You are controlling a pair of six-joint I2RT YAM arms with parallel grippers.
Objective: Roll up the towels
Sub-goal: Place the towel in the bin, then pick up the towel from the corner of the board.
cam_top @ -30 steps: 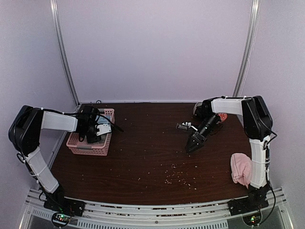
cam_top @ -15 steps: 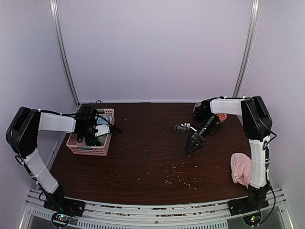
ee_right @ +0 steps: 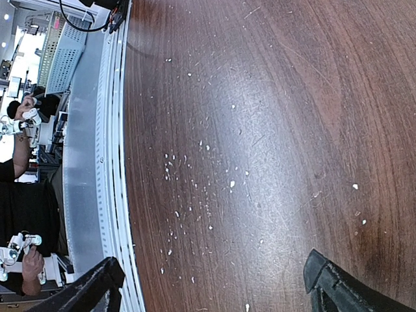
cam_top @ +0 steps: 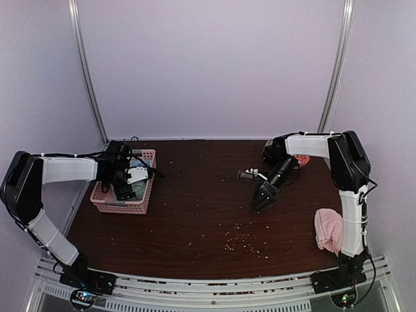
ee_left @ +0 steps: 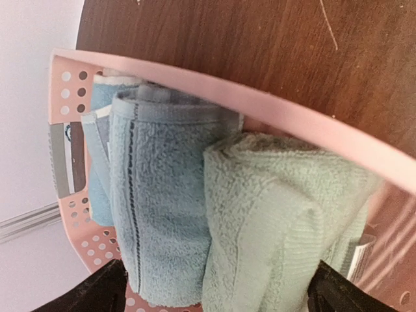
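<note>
Mint green towel point(ee_left: 273, 214), pale blue cloth point(ee_left: 162, 208), pink basket point(ee_left: 260, 106), pink towel point(cam_top: 328, 229)

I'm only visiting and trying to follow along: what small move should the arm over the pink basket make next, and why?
Probably lift the left gripper straight up out of the basket. Its jaws stand open on either side of the mint towel, which lies rolled beside the blue cloths, so there seems nothing left to hold there. The pink towel lies bunched by the right arm's base.

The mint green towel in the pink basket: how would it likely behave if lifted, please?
The mint green towel is fluffy terry: probably light and floppy. No tie shows, so its roll may loosen. Touching the blue cloth, it might drag that.
</note>
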